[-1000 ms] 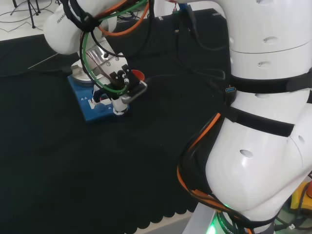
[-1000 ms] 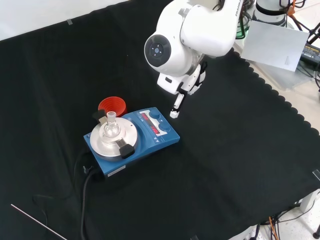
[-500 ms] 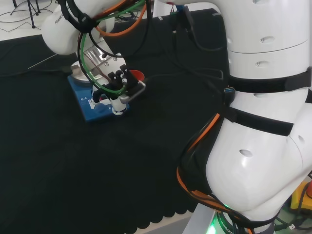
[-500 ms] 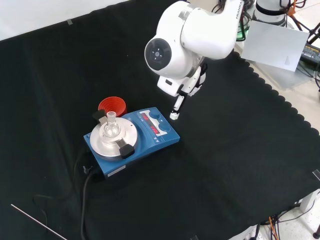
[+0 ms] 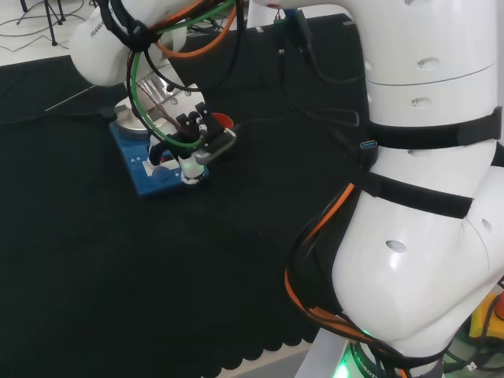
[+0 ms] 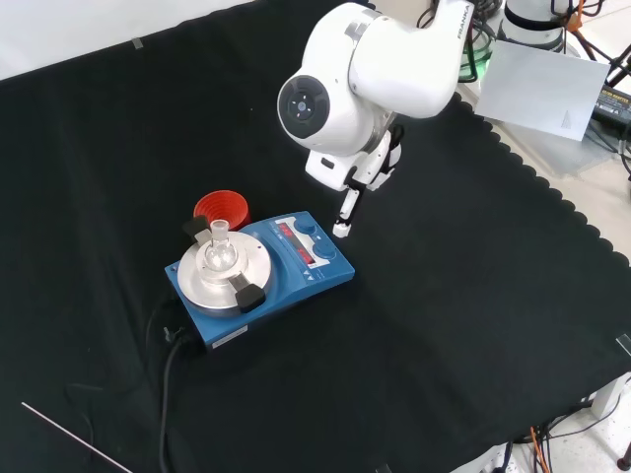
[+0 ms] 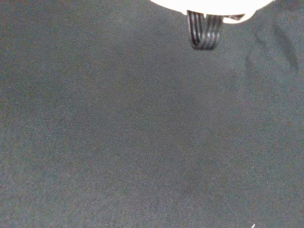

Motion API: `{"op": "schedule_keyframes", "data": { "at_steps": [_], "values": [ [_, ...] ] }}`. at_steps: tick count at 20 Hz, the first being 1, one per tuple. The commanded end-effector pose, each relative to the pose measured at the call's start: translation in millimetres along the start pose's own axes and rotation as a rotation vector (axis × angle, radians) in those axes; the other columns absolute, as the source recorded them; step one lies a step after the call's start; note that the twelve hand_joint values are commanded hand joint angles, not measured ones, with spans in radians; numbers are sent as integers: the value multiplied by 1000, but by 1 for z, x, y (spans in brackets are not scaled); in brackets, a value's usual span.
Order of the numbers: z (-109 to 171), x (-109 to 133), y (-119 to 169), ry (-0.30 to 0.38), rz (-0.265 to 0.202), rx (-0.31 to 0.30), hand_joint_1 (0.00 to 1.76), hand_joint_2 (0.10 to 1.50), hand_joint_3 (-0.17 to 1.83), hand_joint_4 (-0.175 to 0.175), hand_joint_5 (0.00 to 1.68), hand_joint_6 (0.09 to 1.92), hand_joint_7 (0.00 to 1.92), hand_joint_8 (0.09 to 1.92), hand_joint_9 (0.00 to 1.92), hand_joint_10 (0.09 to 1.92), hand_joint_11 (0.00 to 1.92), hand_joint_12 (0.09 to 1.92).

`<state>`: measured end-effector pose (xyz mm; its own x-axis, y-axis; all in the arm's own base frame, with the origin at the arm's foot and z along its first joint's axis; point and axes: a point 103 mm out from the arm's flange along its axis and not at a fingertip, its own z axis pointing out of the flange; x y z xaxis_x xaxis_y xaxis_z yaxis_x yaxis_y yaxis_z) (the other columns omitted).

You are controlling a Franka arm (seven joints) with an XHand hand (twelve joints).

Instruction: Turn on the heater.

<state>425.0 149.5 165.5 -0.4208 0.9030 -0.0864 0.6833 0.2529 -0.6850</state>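
The heater [image 6: 296, 282] is a blue box with a round silver plate, red lit digits and knobs on its front panel. A small clear flask [image 6: 218, 242] stands on the plate. In the front view the hand [image 6: 348, 207] hangs under the arm's white link. One finger is straight and points down, its tip just off the panel's upper right corner. I cannot tell whether it touches. In the head view the hand [image 5: 194, 146] sits over the near right corner of the heater [image 5: 153, 176]. The wrist view has black cloth and a white part of the hand [image 7: 209, 4].
A red ribbed ring [image 6: 221, 208] lies on the cloth right behind the heater; the head view has the same red ring [image 5: 224, 120] beside the hand. A black cable [image 6: 166, 374] runs from the heater toward the near left. A thin rod [image 6: 69, 439] lies at the bottom left.
The arm's link and hand have shifted slightly to the left in the front view, toward the heater's panel. Heater, flask and ring have stayed put.
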Motion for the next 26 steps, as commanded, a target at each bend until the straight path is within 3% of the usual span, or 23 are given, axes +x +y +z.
{"op": "schedule_keyframes", "data": {
  "at_steps": [1, 6, 17, 20, 26],
  "values": [
    [1, -14, 10, -1, 19, 20, 1459, 676, 1057, -15, 306, 87, 1669, 1869, 1805, 1735, 1667, 1421],
    [-6, -3, 13, -11, 46, 28, 1459, 675, 1059, -14, 311, 87, 1669, 1870, 1805, 1736, 1667, 1421],
    [1, -22, 22, 20, 35, 48, 1459, 673, 1064, -14, 322, 87, 1669, 1871, 1804, 1737, 1665, 1421],
    [-2, -17, 22, -13, 43, 58, 1459, 673, 1065, -14, 327, 87, 1669, 1870, 1804, 1738, 1664, 1421],
    [1, -16, 24, 7, 36, 64, 1459, 672, 1066, -14, 335, 87, 1668, 1870, 1804, 1738, 1663, 1421]
  ]
}}
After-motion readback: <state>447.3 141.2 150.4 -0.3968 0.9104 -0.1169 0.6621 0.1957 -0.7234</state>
